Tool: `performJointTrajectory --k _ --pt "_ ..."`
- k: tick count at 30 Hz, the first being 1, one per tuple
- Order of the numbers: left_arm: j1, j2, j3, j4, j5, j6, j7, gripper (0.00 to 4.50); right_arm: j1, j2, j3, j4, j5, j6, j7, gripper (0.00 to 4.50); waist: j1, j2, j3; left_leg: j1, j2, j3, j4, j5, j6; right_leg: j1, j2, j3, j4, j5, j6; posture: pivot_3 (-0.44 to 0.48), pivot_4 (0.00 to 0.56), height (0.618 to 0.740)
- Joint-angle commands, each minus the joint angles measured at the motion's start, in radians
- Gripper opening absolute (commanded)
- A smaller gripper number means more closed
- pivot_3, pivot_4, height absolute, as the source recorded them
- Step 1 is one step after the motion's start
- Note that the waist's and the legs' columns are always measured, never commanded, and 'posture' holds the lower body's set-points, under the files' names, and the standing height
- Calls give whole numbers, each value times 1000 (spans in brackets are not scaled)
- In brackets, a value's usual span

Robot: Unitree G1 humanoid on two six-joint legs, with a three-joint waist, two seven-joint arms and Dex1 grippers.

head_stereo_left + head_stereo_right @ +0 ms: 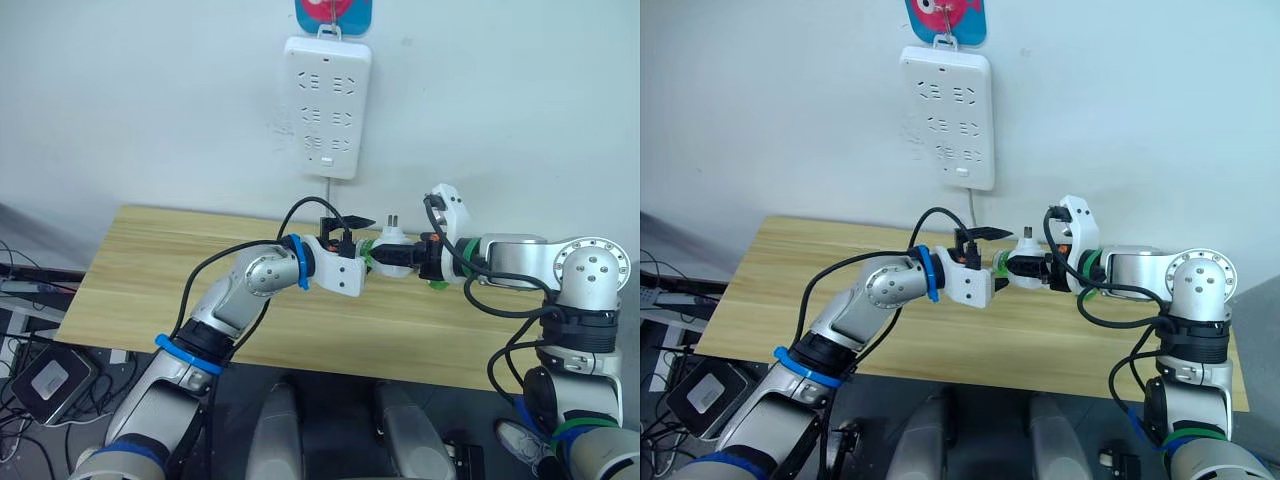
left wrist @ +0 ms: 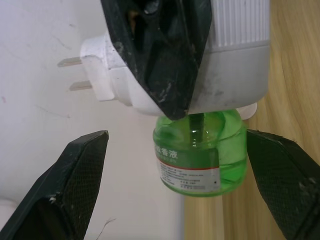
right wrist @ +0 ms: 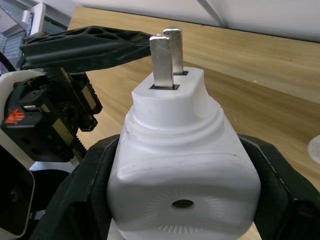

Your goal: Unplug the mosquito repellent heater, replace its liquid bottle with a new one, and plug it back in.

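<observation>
White plastic sat between my right gripper's [image 3: 182, 200] fingers, which were clamped on the mosquito repellent heater [image 3: 180, 165], one black finger on each side of its body. Prongs pointed up, away from the table & toward the wall; the heater was unplugged & held in the air above the table [image 1: 200, 290].

Its liquid bottle [image 2: 200, 152], green & translucent w/ a printed label, hung from the heater's underside, neck up inside the unit, wick stem visible through the clear neck.

My left gripper [image 2: 175, 185] was spread wide apart, one finger on either side of the bottle, not touching it. Seen from the head, both grippers met over the middle of the tabletop, left gripper just beside the heater.

Wooden table ran pale under both arms. Power strip [image 1: 328, 105] hung on the wall above & behind, well apart from the heater, white w/ several socket rows, its cable dropping toward the table's back edge.
</observation>
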State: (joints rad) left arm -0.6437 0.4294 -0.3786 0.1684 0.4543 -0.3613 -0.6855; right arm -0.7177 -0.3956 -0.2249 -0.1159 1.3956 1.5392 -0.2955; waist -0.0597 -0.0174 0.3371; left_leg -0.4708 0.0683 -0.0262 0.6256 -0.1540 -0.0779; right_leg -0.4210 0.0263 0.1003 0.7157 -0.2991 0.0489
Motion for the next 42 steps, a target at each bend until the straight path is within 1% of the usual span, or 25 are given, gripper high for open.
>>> performJointTrajectory --k 1,2,5,7,8,12,16,18,20,21,23,26,27,29,31,33,35,37,38,42 --pt "-9 -14 -11 -37 -2 14 4 4118 -2 -5 -13 -36 80 -22 -35 3073 0 0 0 0 0 0 0 0 0 0 0 0 0 0 0 -71 291 740" --pt "-7 -15 -12 -42 -3 20 3 3960 -1 -7 -10 -33 97 -30 -50 3073 -1 0 0 0 0 0 0 0 0 0 0 0 0 0 0 -71 291 740" --pt "-2 -11 -15 -47 -1 36 -3 2996 4 -20 6 -29 147 -54 -85 3073 -2 0 0 0 0 0 0 0 0 0 0 0 0 0 0 -71 291 740" --pt "1 -7 -18 -46 2 42 -9 2439 10 -34 22 -32 187 -72 -106 3073 -4 0 0 0 0 0 0 0 0 0 0 0 0 0 0 -71 285 740" --pt "2 -6 -20 -45 1 41 -10 2286 13 -43 34 -33 215 -85 -116 3073 -4 0 0 0 0 0 0 0 0 0 0 0 0 0 0 -69 284 740" --pt "2 -3 -22 -45 0 40 -11 2287 24 -85 84 -34 305 -146 -157 3073 -5 0 0 0 -1 0 0 0 0 0 -1 0 0 0 0 -69 284 740" --pt "1 -1 -21 -41 -1 35 -11 2287 32 -118 128 -45 359 -211 -180 3072 -7 0 0 0 -1 0 0 0 1 0 -2 0 0 0 0 -69 277 740" --pt "-2 -1 -19 -39 -4 33 -10 2287 41 -132 146 -56 394 -244 -180 3807 -7 0 0 0 -2 0 0 1 1 0 -2 0 0 0 0 -70 275 740" --pt "-5 -2 -18 -37 -8 33 -8 2287 48 -151 162 -68 412 -267 -181 4340 -8 0 0 0 -2 0 0 1 1 0 -2 0 0 0 0 -73 275 740" --pt "-6 -2 -17 -37 -10 32 -8 2287 53 -164 166 -77 411 -275 -177 4500 -8 0 0 0 -2 0 0 1 1 0 -2 0 0 0 0 -73 275 740" --pt "-4 -2 -14 -34 -16 32 -6 2287 73 -202 155 -105 395 -292 -158 4500 -7 0 0 0 -2 0 0 1 1 0 -3 -1 0 0 0 -75 276 740" --pt "48 -11 46 -27 -108 78 -6 2287 172 -222 46 -245 330 -396 -153 4500 -5 -1 -1 0 -3 0 0 1 1 0 -3 -1 0 0 0 -77 278 740" --pt "62 -15 60 -25 -137 85 -7 2287 213 -221 22 -308 280 -436 -135 4500 -5 -1 -1 0 -3 -1 0 1 1 1 -3 -2 0 0 0 -84 278 740" --pt "89 -58 98 -45 -231 133 -9 2287 295 -209 8 -420 190 -504 -89 4500 -6 -1 -1 -1 -3 -1 -1 1 1 0 -4 -2 0 -1 1 -97 276 740" --pt "108 -123 147 -69 -333 240 4 2287 382 -197 32 -504 66 -565 -12 4500 -8 -1 -1 -1 -3 -1 -1 1 1 0 -4 -2 -1 -1 1 -121 272 740" --pt "125 -177 190 -70 -421 295 11 2287 459 -171 83 -553 -80 -636 56 4500 -8 -1 -2 -1 -3 -2 1 1 1 1 -4 -3 0 -1 1 -139 268 740" --pt "136 -227 236 -70 -506 355 24 2287 498 -134 137 -573 -198 -703 111 4500 -15 -2 -3 0 -3 -2 2 1 1 2 -4 -2 0 -1 2 -154 265 740" --pt "135 -260 265 -73 -560 401 32 2287 505 -86 184 -574 -293 -764 144 4500 -28 -2 -3 0 -4 -1 2 2 2 2 -4 -2 0 -1 4 -164 266 740" --pt "133 -276 275 -80 -587 426 34 2287 496 -63 210 -572 -335 -787 159 4500 -35 -2 -3 0 -4 -1 2 3 3 2 -4 -1 0 -2 7 -170 266 740" --pt "129 -308 274 -117 -639 490 32 2287 456 1 293 -521 -487 -837 199 4500 -50 -2 -4 1 -4 -1 2 6 5 2 -3 -1 1 0 8 -178 263 740"
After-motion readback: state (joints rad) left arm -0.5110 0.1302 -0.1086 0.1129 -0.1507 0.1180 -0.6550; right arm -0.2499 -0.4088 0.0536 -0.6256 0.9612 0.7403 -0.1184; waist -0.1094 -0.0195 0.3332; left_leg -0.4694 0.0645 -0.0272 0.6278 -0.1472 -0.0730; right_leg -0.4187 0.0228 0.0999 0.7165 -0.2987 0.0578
